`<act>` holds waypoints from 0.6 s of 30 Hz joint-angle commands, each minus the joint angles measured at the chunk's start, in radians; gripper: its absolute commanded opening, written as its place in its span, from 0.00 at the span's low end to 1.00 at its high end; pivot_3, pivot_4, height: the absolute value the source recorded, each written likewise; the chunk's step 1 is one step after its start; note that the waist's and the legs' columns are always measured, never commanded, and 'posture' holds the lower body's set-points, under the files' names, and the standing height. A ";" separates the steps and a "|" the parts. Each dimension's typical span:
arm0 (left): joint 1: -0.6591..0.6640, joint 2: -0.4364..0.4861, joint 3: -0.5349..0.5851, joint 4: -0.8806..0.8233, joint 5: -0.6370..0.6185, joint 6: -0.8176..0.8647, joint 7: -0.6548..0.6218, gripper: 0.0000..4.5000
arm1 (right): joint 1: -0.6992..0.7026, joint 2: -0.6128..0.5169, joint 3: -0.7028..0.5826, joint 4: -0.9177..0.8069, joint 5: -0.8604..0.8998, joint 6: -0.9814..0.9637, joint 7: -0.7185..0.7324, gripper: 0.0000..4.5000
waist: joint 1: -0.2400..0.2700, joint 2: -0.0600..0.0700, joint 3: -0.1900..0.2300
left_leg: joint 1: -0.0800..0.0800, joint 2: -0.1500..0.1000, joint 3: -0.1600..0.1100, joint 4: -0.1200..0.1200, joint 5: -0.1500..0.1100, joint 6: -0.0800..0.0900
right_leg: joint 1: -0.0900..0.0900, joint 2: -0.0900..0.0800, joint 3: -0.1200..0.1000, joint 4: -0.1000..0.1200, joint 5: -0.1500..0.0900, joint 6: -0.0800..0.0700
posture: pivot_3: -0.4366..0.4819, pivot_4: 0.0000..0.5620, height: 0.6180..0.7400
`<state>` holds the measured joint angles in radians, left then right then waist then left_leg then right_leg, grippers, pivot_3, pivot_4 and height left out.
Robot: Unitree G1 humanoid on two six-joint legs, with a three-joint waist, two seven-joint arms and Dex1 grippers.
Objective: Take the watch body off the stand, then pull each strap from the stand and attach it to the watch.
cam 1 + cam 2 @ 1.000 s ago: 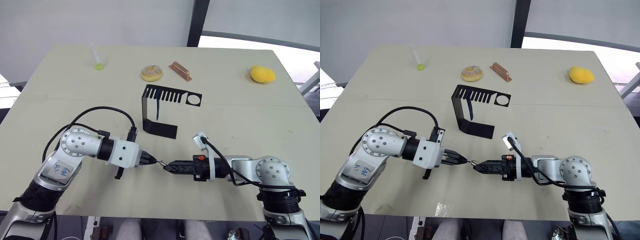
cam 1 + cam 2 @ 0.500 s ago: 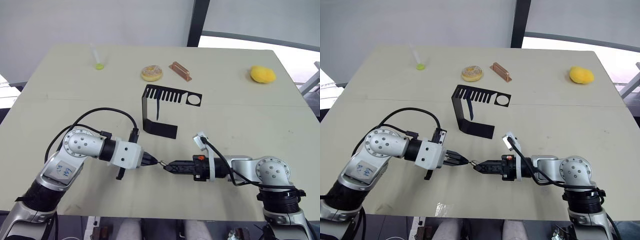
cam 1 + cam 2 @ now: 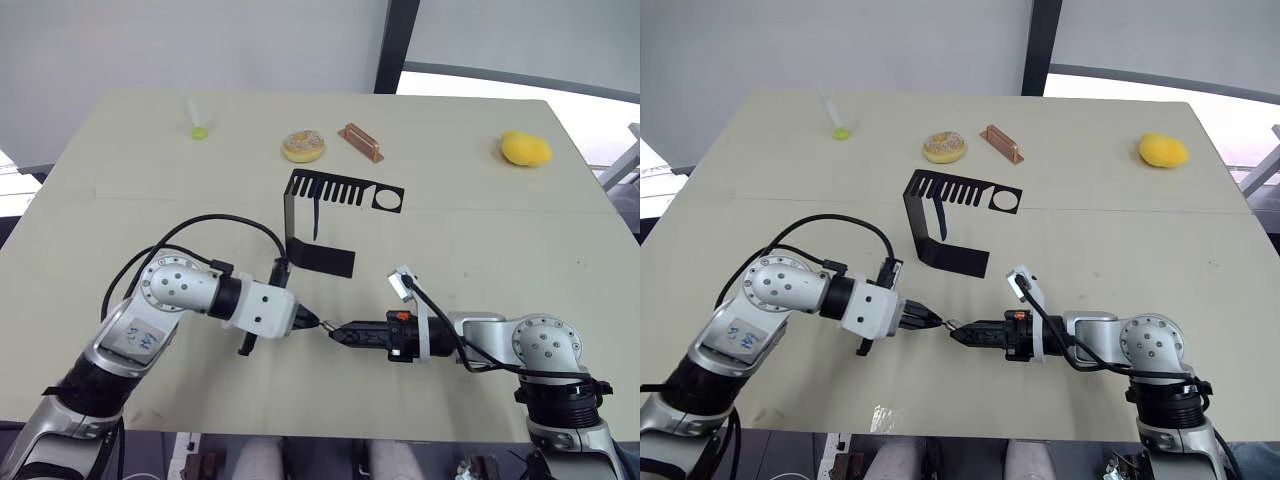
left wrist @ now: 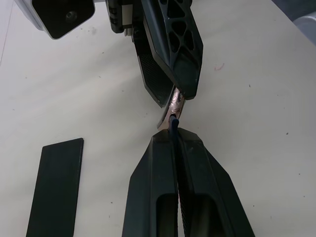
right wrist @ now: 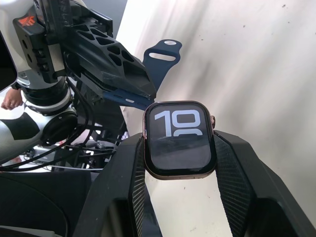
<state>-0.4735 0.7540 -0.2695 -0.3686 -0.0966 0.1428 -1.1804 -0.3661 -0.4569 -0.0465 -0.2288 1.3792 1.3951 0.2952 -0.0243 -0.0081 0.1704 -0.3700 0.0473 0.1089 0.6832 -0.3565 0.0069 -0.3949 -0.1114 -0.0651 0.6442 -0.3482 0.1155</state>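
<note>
My right gripper (image 3: pixel 338 331) is shut on the watch body (image 5: pixel 178 139), a dark rounded-square case whose screen shows white digits. My left gripper (image 3: pixel 312 323) is shut on a navy strap (image 5: pixel 160 57), tip to tip with the right gripper over the table's front middle. In the left wrist view the strap's end (image 4: pixel 173 123) touches the edge of the watch body (image 4: pixel 176 103). The black stand (image 3: pixel 322 190) sits behind both grippers. A second strap (image 3: pixel 316 218) hangs from its slotted top plate.
Along the table's far side lie a green-tipped stick (image 3: pixel 195 115), a doughnut (image 3: pixel 303 147), a copper-coloured bar (image 3: pixel 361 142) and a yellow lump (image 3: pixel 525 149). The table's front edge (image 3: pixel 330 432) runs just below both arms.
My left arm has shifted right and its gripper has closed the small gap, bringing the strap's end up against the watch body. The right gripper has held still.
</note>
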 commanded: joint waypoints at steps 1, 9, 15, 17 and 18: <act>-0.024 -0.007 -0.026 -0.054 0.019 0.025 0.010 0.00 | -0.010 0.014 0.009 -0.035 0.038 0.000 -0.005 0.34 | 0.000 0.000 0.000 | 0.000 0.000 0.000 0.000 0.000 0.000 | 0.000 0.000 0.000 0.000 0.000 0.000 | 0.48 0.27 1.00; -0.033 -0.013 -0.047 -0.074 0.045 0.073 0.011 0.00 | -0.024 0.021 0.011 -0.041 0.058 0.001 -0.029 0.34 | 0.000 0.000 0.000 | 0.000 0.000 0.000 0.000 0.000 0.000 | 0.000 0.000 0.000 0.000 0.000 0.000 | 0.48 0.27 1.00; -0.034 -0.022 -0.069 -0.081 0.075 0.088 0.019 0.00 | -0.024 0.022 0.013 -0.056 0.088 0.003 -0.041 0.34 | 0.000 0.000 0.000 | 0.000 0.000 0.000 0.000 0.000 0.000 | 0.000 0.000 0.000 0.000 0.000 0.000 | 0.48 0.27 1.00; -0.036 -0.031 -0.079 -0.079 0.087 0.089 0.024 0.00 | -0.025 0.021 0.014 -0.057 0.096 0.003 -0.045 0.34 | 0.001 0.000 0.000 | 0.000 0.000 0.000 0.000 0.000 0.000 | 0.000 0.000 0.000 0.000 0.000 0.000 | 0.48 0.27 1.00; -0.041 -0.040 -0.085 -0.077 0.095 0.090 0.030 0.00 | -0.026 0.020 0.014 -0.057 0.099 0.003 -0.047 0.34 | 0.001 0.000 0.000 | 0.000 0.000 0.000 0.000 0.000 0.000 | 0.000 0.000 0.000 0.000 0.000 0.000 | 0.48 0.27 1.00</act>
<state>-0.4997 0.7377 -0.3232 -0.4143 -0.0100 0.2387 -1.1694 -0.3717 -0.4574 -0.0448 -0.2289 1.3991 1.4024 0.2311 -0.0236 -0.0081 0.1704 -0.3701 0.0473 0.1089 0.6832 -0.3564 0.0070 -0.3949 -0.1114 -0.0647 0.6442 -0.3482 0.1156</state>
